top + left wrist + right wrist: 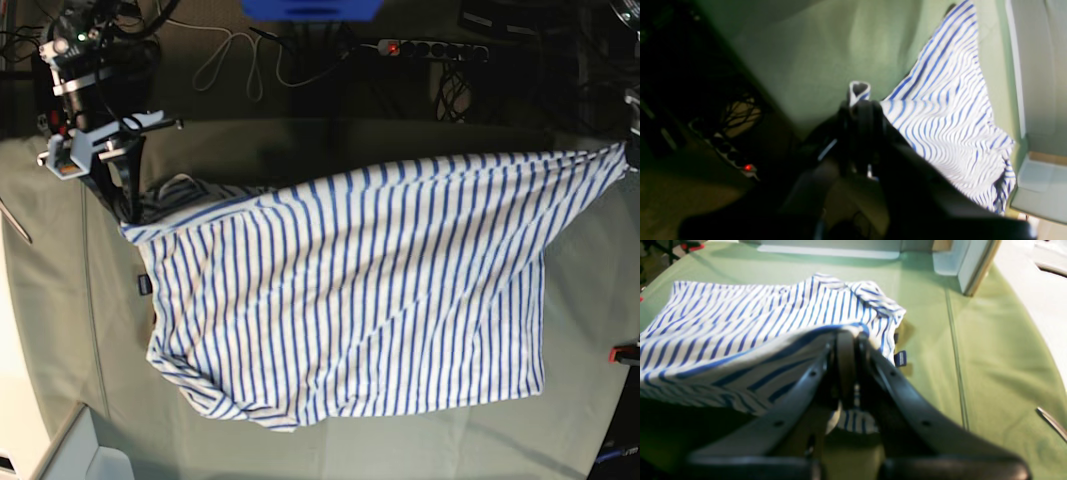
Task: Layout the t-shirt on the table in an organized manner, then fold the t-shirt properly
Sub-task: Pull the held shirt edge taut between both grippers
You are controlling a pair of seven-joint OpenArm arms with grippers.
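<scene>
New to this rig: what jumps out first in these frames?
The striped t-shirt, stretched wide across the green table between two raised corners. The right tool is shut on one edge at the base view's left; the left tool pinches the far corner at the right edge. Past the table, a power strip glows red.

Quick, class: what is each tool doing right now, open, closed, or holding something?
Left tool: closed, pinching an edge of the t-shirt.
Right tool: closed, gripping the t-shirt's edge.
</scene>
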